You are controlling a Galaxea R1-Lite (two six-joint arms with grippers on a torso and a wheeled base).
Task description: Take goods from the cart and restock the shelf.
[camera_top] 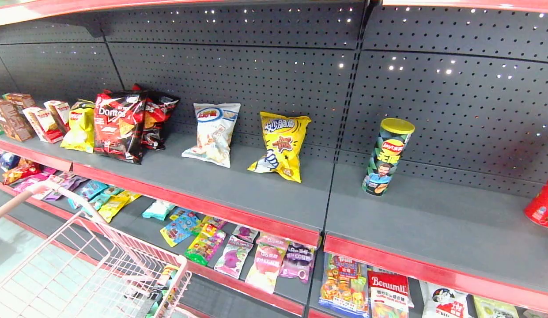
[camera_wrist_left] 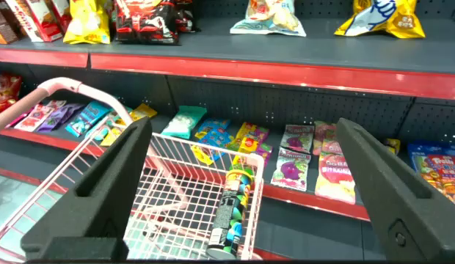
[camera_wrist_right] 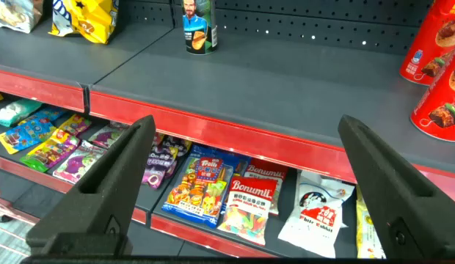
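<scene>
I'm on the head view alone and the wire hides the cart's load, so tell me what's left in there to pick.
Observer: The left wrist view shows one patterned can in the cart, against the end wall nearest the shelf.
Operator: Report the left claw.
Observer: The left claw is open and empty, hovering over the cart, with that can below it.
Operator: Now the right one.
Observer: The right claw is open and empty too, in front of the shelf bay where the upright can stands.
</scene>
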